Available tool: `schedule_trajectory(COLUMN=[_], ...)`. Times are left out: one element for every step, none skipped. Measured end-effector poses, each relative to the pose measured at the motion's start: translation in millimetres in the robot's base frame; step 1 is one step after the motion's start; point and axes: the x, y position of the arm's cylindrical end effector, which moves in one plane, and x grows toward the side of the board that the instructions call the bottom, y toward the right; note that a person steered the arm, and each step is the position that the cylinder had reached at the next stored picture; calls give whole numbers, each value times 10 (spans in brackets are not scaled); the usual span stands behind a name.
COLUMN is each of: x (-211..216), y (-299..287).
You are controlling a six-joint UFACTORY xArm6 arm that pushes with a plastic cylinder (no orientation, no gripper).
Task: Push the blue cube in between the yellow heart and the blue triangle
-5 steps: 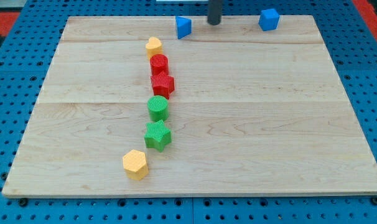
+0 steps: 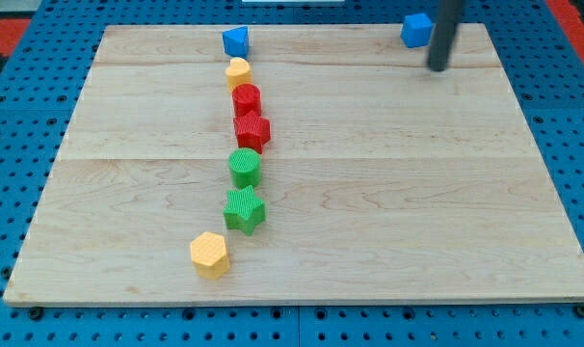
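The blue cube (image 2: 416, 30) sat at the board's top edge, toward the top-right corner, well apart from its goal. The rod's tip (image 2: 437, 66) stood just to the cube's lower right, close beside it; contact could not be confirmed. The tool was a plain rod with nothing to spread or pinch, and it held nothing.

The blue triangle (image 2: 235, 40) lay near the top edge, left of centre, with the yellow heart (image 2: 238, 72) just below it, the two nearly touching. Judged from this layout, the push had not begun: the cube had the whole run leftward along the top edge left to make, and the gap between heart and triangle looked too narrow to take it without opening.

Below the heart ran a column toward the bottom edge: red cylinder (image 2: 247, 98), red star-like block (image 2: 252, 131) (shape uncertain at this resolution), green cylinder (image 2: 245, 167), green star (image 2: 244, 209), yellow hexagon (image 2: 209, 254).

The rod's upper part was cut off by the view's top.
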Motion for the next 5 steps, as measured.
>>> schedule_trajectory(x=[-500,-778,-581,-450,-320], y=[311,-143,-1230,-2248,-1778])
